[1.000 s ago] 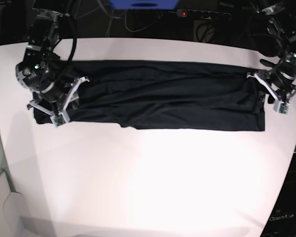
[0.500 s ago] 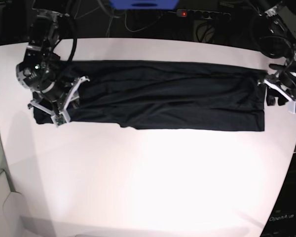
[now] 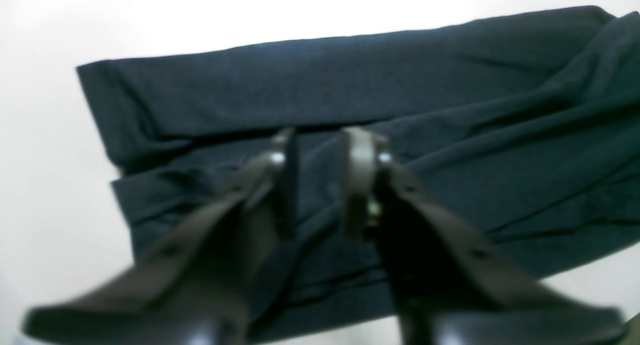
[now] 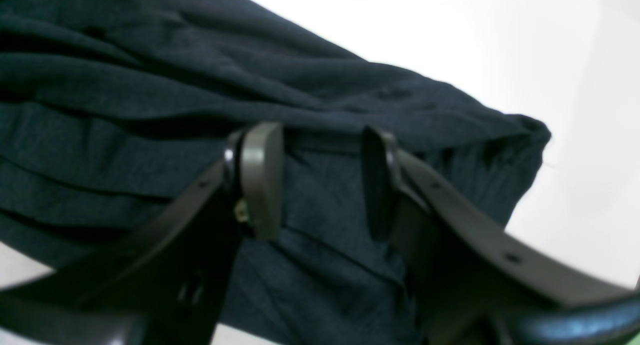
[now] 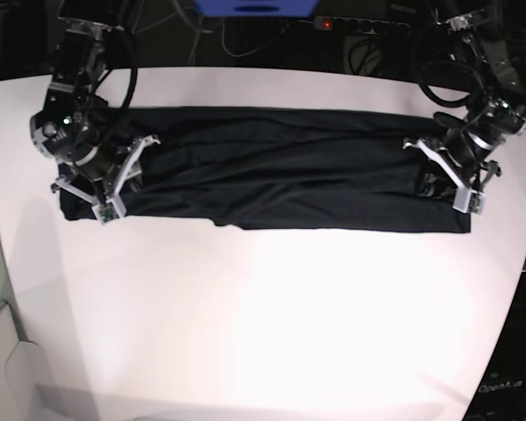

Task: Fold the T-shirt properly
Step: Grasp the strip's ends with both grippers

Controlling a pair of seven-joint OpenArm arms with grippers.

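The left wrist view is blurred; the left gripper point(image 3: 317, 185) shows soft-edged, its base cut off by the bottom edge. In the right wrist view the shirt point(image 4: 150, 85) runs off the left and top edges. In the base view both shirt ends lie partly hidden under the arms.

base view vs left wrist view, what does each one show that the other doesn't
Only the base view shows the whole T-shirt folded into a long band across the white table, the right gripper over its other end, and the power strip behind. Only the left wrist view shows, close up, the gap between the left gripper fingers and the layered folds at that end. Both show the left gripper, the dark shirt and the table.
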